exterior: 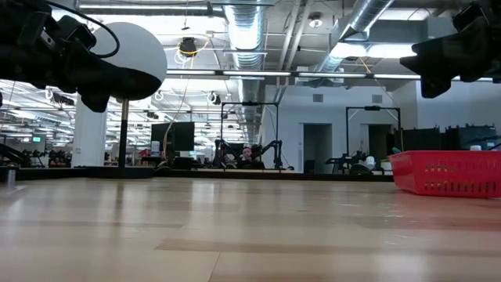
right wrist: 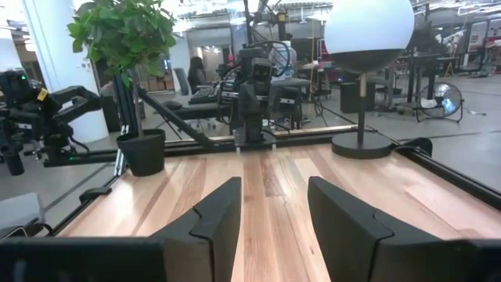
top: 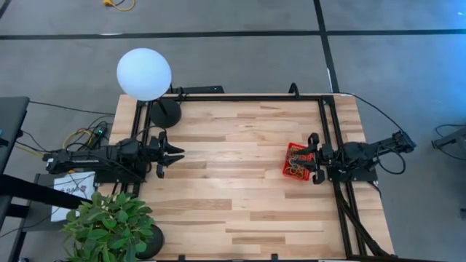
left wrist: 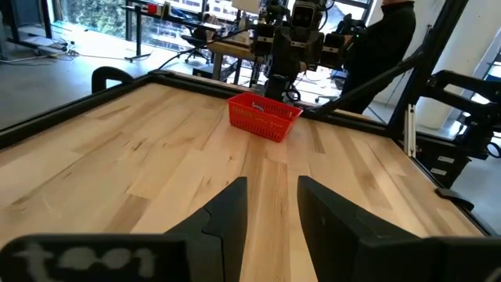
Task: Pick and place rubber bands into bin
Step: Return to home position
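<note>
We are seeing the bin (top: 297, 161) sitting near the table's (top: 240, 196) right edge, with the rubber bands (top: 296, 166) lying inside it. Our right gripper (top: 314, 158) is hanging over the bin, and the left gripper (top: 169, 153) is hanging well apart at the left edge, between the lamp (top: 145, 76) behind and the plant (top: 109, 222) in front.

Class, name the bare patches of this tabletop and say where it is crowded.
Bare: the middle of the table between left gripper and bin, and from plant to bin. Crowded: beside the lamp base, and where the right gripper hangs over the bin.
</note>
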